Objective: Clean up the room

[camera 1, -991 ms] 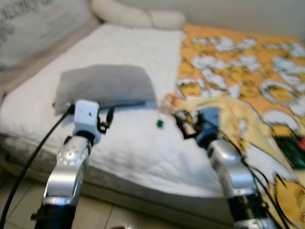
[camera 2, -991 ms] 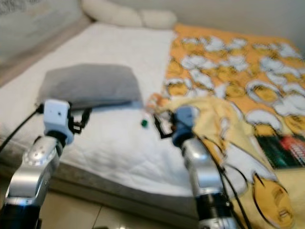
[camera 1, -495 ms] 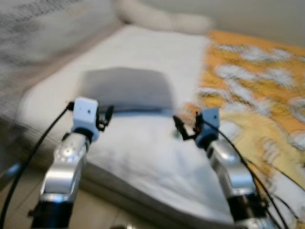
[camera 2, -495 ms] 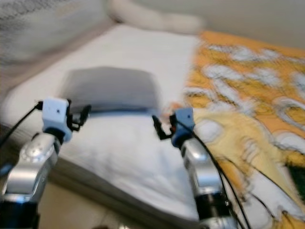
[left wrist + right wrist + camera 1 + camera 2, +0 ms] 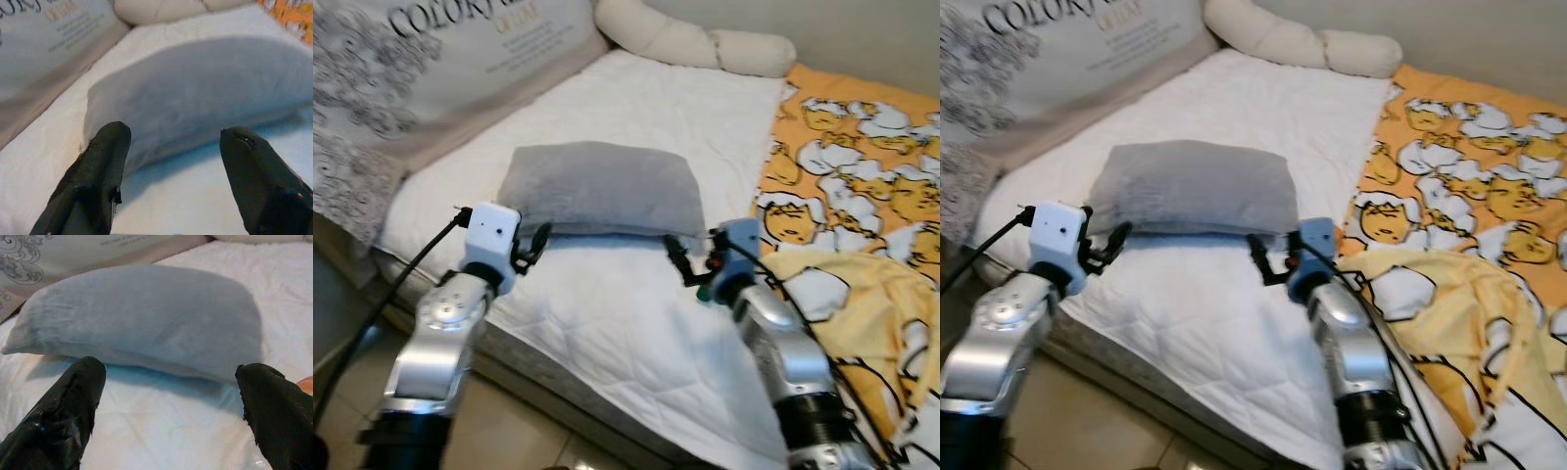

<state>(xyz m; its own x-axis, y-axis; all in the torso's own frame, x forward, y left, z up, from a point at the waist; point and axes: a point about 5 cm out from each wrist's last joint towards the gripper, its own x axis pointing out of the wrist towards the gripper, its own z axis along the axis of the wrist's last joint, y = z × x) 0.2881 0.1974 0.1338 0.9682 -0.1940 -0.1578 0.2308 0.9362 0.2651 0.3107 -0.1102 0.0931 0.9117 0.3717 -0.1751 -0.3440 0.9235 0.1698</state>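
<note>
Left eye view, bed: a bed (image 5: 636, 108) with a white quilted cover runs away from the robot, its near edge just before both arms.
Left eye view, pillow: a grey pillow (image 5: 599, 188) lies flat on the white cover, near the bed's front edge.
Left eye view, left end effector: the left end effector (image 5: 537, 238) is held up just before the pillow's near left corner, fingers parted, holding nothing.
Left eye view, right end effector: the right end effector (image 5: 677, 258) is held up just before the pillow's near right corner, fingers spread, holding nothing.
Left eye view, blanket: an orange cartoon-print blanket (image 5: 847, 166) covers the bed's right side; a pale yellow cloth (image 5: 862, 294) lies bunched on it, right of the right arm.
Left eye view, background: a long cream bolster (image 5: 695, 41) lies across the head of the bed; a large printed cushion (image 5: 431, 49) leans along the bed's left side.
Right eye view: the same scene; the small green thing that shows at the right wrist in the left eye view is hidden here.
Left wrist view: two black fingers (image 5: 100, 171) stand well apart, with the grey pillow's rounded edge between and beyond them on the white cover; not touching it.
Right wrist view: two black fingers (image 5: 68, 406) stand wide apart, the pillow lying across the space beyond them; an orange patch shows at the frame's edge.
</note>
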